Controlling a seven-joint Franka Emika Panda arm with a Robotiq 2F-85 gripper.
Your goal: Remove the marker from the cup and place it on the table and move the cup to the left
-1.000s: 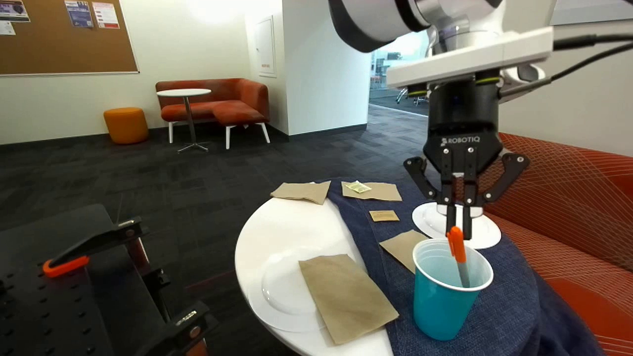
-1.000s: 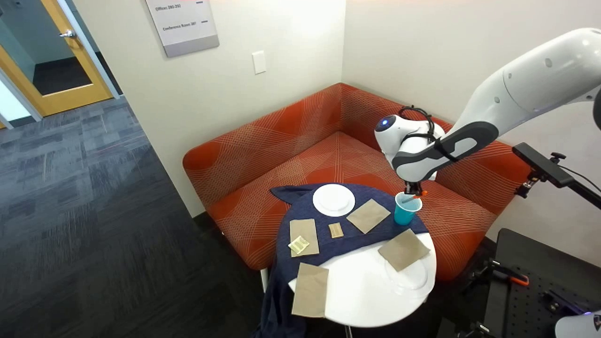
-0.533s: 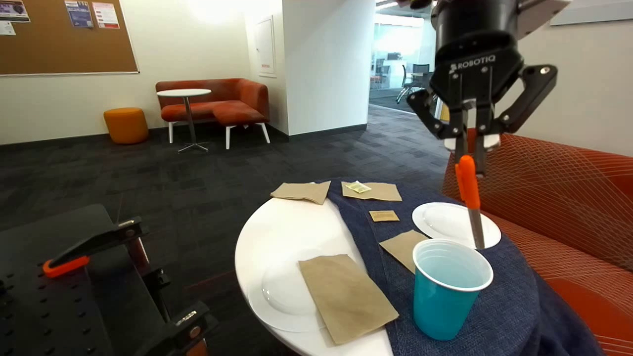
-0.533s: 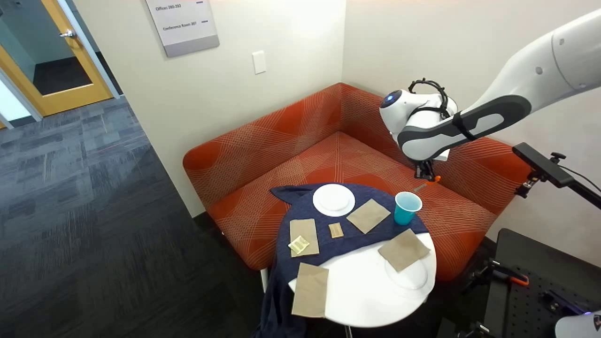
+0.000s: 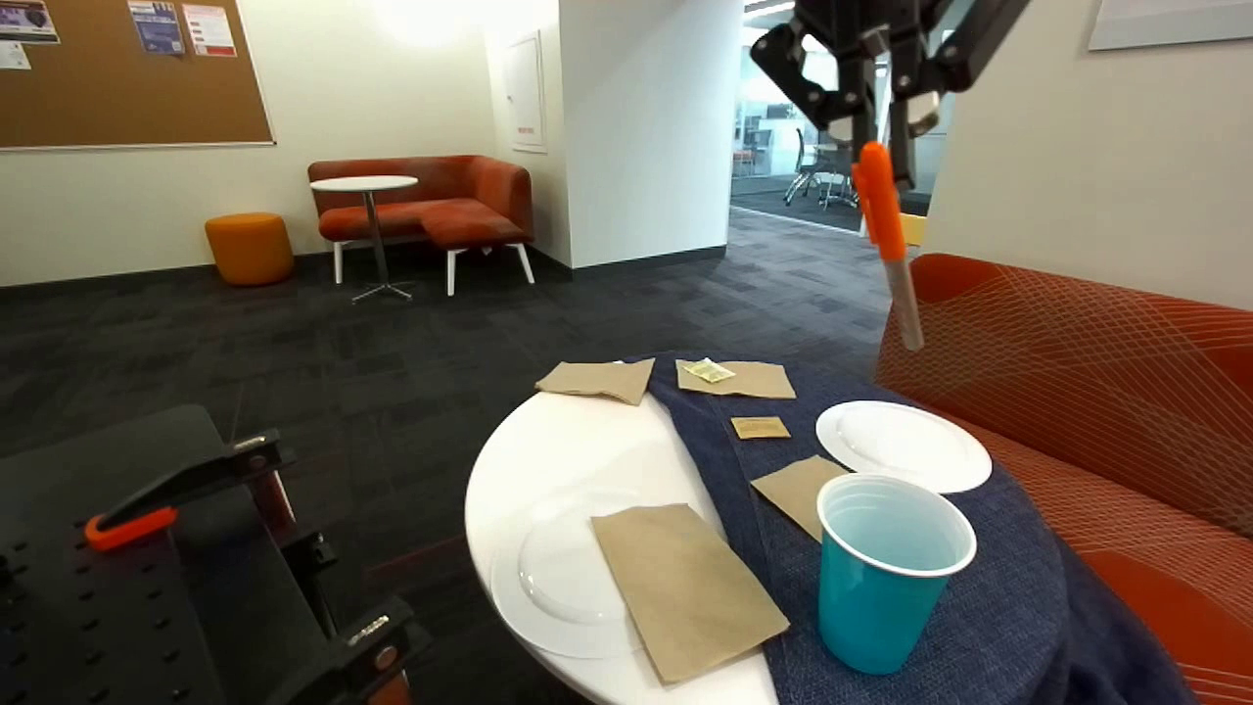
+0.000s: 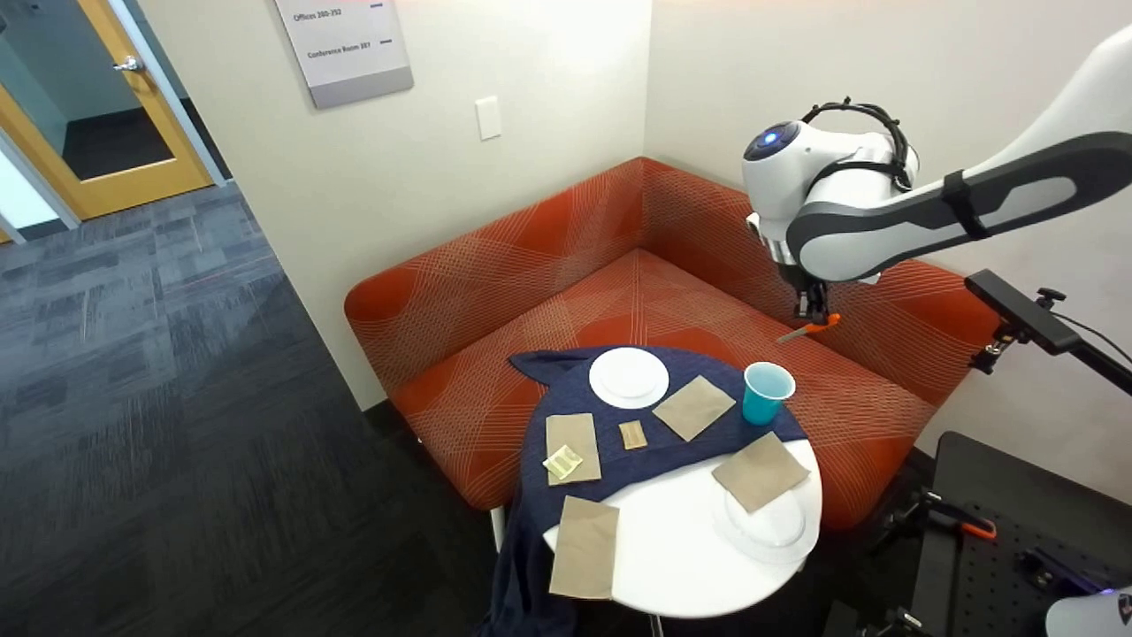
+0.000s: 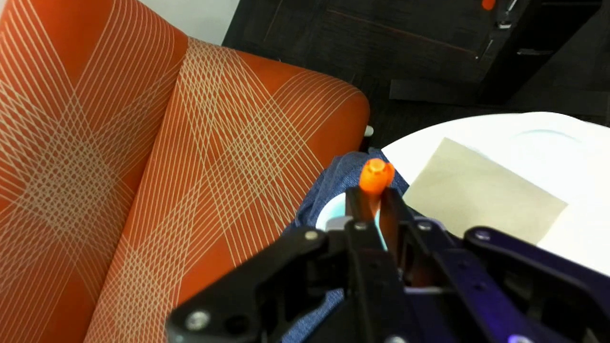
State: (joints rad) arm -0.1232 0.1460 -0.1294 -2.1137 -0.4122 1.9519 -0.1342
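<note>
My pincer [image 5: 884, 160] is closed on the orange marker [image 5: 890, 240] — it hangs tilted, clear of the teal cup [image 5: 881, 595].

The marker [image 5: 883, 211], orange over its upper part with a clip and pale grey below, is pinched in the gripper [image 7: 373, 195], tilted in the air, higher than the cup [image 5: 873, 612] and apart from it. The teal-blue cup, white at the rim and paler inside, stands upright on the navy-draped part of the round, white-topped desk [image 6: 672, 557], near the edge.
</note>
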